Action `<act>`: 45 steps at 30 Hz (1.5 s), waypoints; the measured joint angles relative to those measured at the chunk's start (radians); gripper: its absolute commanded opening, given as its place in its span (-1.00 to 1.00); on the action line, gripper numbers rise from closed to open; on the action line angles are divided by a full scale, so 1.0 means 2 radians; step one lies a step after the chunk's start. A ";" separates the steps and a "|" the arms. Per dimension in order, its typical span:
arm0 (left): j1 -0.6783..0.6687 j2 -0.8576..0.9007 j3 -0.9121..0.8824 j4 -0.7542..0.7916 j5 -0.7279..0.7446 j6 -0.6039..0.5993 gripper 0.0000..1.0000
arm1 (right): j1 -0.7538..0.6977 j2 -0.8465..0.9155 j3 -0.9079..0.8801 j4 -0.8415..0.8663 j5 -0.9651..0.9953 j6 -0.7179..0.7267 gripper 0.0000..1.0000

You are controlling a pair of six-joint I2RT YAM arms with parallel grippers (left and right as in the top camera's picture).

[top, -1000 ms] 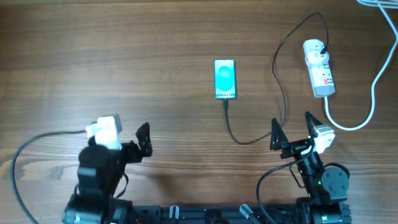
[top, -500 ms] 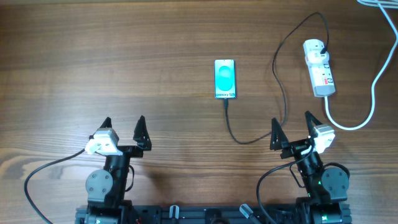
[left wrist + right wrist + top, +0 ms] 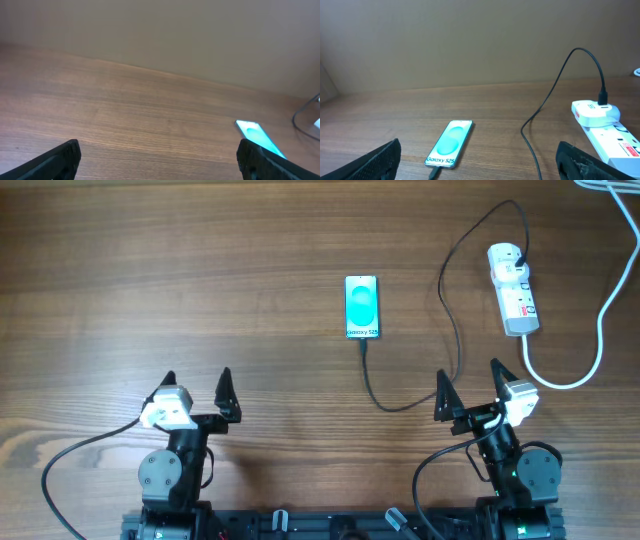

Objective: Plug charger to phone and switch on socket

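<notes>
Overhead: left arm [image 3: 165, 472] and right arm [image 3: 518, 468] sit at 6 o'clock, jaws spread, empty. Charger [image 3: 364, 366] looks plugged into the phone [image 3: 361, 307] mid-desk [image 3: 200, 260]. Next, I judge, the right arm stays still.

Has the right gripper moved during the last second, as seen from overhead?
No. The right gripper stands open in the same spot, just as far below the socket as before.

Phone [image 3: 361, 306] on table [image 3: 150, 260], socket [image 3: 513, 290] well to its right, charger [image 3: 441, 285] between
</notes>
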 measured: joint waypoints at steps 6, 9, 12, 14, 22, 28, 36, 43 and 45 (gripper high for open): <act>0.000 0.000 0.000 0.000 0.008 0.043 1.00 | 0.000 0.000 0.000 0.000 0.000 0.000 0.99; 0.000 0.000 0.000 0.000 0.011 0.048 1.00 | 0.000 0.000 0.000 0.000 0.000 0.000 0.99; 0.000 0.000 0.000 0.000 0.011 0.048 1.00 | 0.000 0.000 0.000 0.000 0.000 0.000 0.99; 0.000 0.000 0.000 0.000 0.011 0.050 1.00 | 0.000 0.000 0.000 0.000 0.000 0.000 0.99; 0.000 0.000 0.000 0.000 0.011 0.050 1.00 | 0.000 0.000 0.000 0.000 0.000 0.000 0.99; 0.000 0.000 0.000 0.000 0.011 0.050 1.00 | 0.000 0.000 0.000 0.000 0.000 0.000 0.99; 0.000 0.000 0.000 0.000 0.011 0.050 1.00 | 0.000 0.000 0.000 0.000 0.000 0.000 0.99; 0.000 0.000 0.000 0.000 0.011 0.050 1.00 | 0.000 0.000 0.000 0.000 0.000 0.000 0.99; 0.000 0.000 0.000 0.000 0.011 0.050 1.00 | 0.000 0.000 0.000 0.000 0.000 0.000 0.99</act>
